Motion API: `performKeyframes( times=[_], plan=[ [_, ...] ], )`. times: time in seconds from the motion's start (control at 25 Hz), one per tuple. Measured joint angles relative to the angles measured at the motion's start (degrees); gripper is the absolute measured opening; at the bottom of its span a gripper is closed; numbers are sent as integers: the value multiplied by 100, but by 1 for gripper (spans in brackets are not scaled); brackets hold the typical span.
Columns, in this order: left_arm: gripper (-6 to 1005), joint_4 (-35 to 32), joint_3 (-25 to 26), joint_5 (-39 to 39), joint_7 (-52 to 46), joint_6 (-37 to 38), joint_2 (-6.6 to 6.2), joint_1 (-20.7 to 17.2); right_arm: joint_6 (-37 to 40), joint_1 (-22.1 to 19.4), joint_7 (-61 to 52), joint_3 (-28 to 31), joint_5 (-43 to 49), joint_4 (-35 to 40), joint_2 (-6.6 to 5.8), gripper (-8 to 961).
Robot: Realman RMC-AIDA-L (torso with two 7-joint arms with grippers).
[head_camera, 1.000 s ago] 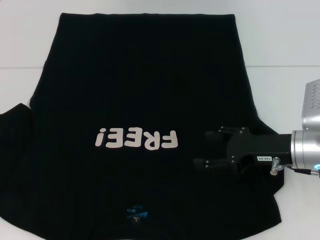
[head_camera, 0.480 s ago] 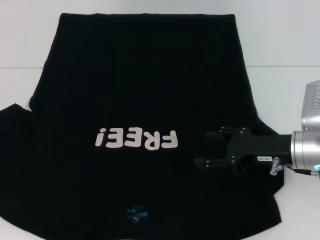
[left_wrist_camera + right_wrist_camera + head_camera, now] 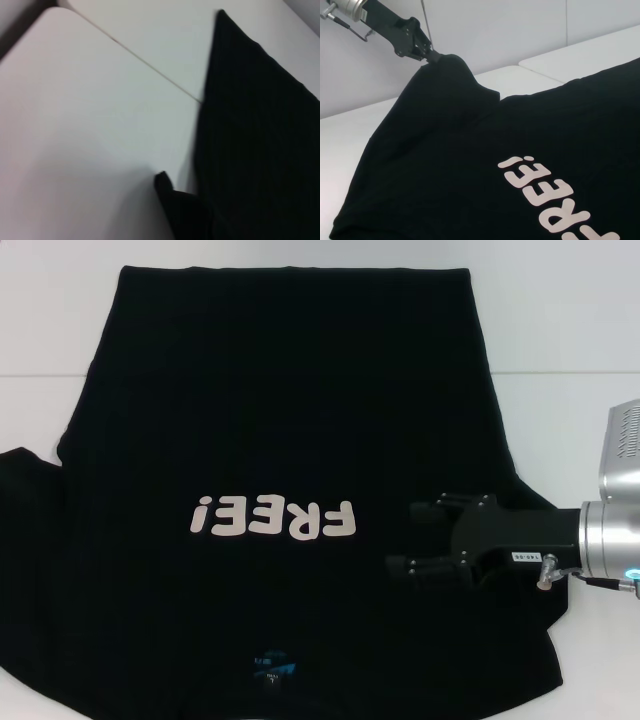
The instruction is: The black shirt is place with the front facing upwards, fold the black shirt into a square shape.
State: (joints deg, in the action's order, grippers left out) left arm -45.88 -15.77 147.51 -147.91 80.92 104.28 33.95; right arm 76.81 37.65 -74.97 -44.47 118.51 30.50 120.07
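The black shirt (image 3: 290, 420) lies spread on the white table (image 3: 560, 320), front up, with white "FREE!" letters (image 3: 272, 518) and a blue neck label (image 3: 272, 670) near the front edge. My right gripper (image 3: 405, 537) is open and hovers low over the shirt's right side, beside the letters. My left gripper is out of the head view. In the right wrist view the left gripper (image 3: 426, 51) is shut on the tip of the shirt's left sleeve (image 3: 447, 75) and holds it raised off the table. The sleeve (image 3: 175, 205) and the shirt's side (image 3: 260, 140) also show in the left wrist view.
A seam (image 3: 560, 373) crosses the table under the shirt's far half. Bare white table (image 3: 90, 130) lies left of the shirt and beyond its hem. The right arm's silver wrist (image 3: 610, 540) reaches in from the right edge.
The left sleeve's edge has drawn further left in the head view. The right gripper has not moved and stays open.
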Motion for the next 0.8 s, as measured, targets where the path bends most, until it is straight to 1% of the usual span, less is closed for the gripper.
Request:
performKeyframes(
  times=[0.12,0.28,0.4,0.64,0.72,0.8],
  plan=[
    [15,8,-21,-145,76,122,66,56,-1,4,0,0,-2,-4,0,920],
    [15,9,-90,-448,199,335,230,98,-8,2,-6,0,-4,-9,0,920],
    [15,44,-94,-557,314,463,370,147,-9,-2,-9,0,-4,-10,-1,920],
    [15,224,-97,-719,700,502,743,192,-15,-18,-9,0,-4,-17,-1,920],
    [15,447,-98,-869,935,478,801,176,-47,-23,-9,0,-4,-23,-1,920],
    [15,689,-88,-1018,1176,475,820,162,-109,-28,-8,0,-5,-53,1,920]
  ],
)
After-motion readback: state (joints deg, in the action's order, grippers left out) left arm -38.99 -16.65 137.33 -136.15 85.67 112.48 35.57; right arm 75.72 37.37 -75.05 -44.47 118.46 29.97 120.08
